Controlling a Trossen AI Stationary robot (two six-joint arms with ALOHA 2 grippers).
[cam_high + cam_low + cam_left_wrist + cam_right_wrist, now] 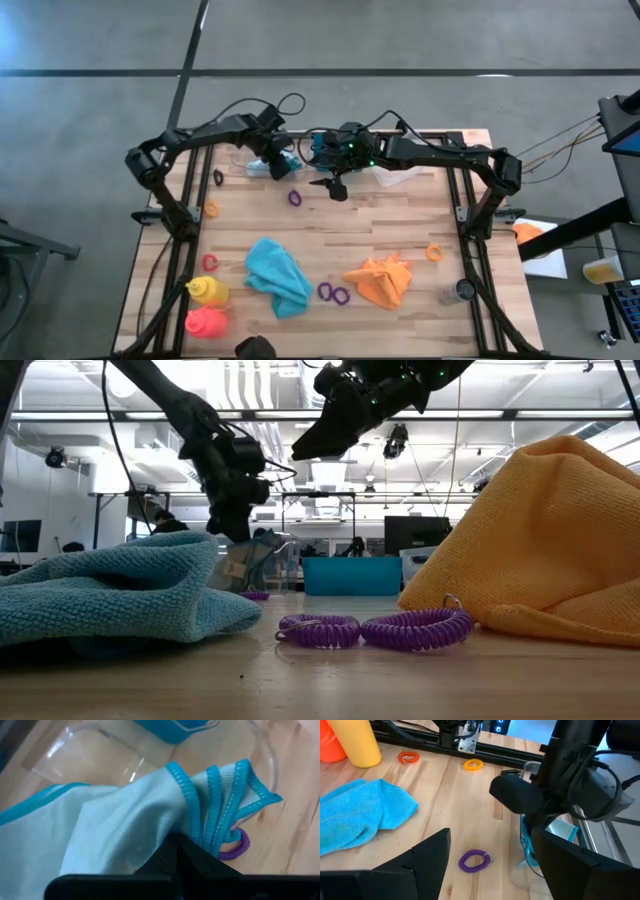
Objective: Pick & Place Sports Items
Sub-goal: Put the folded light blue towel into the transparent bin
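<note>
Seen from above, the left end effector [277,160] is clamped on a pale blue cloth [283,163] at about 11 o'clock on the wooden surface [400,230], its fingers drawn together on the fabric. The left wrist view shows the cloth's bright blue hem bunched at the fingers, a clear plastic tray [95,750] beneath it and a purple ring [236,849] lying just beside the hem.

The right end effector [335,187] hangs over the surface near 12 o'clock, jaws apart and holding nothing. Its wrist view looks past the two dark fingers at the same purple ring [474,860] on the wood and at the left arm gripping the cloth close by.

Toward 6 o'clock lie a teal cloth [278,275], a pair of purple rings [334,293] touching each other, and an orange cloth [383,281] to their right. A yellow bottle [208,291] and a pink-red bottle [207,322] sit side by side near 7 o'clock, with a red ring [210,263] just above them. One orange ring [211,210] rests at 9 o'clock and another [434,251] near 4 o'clock. A teal bin [351,574] stands at the far edge in the low view.
</note>
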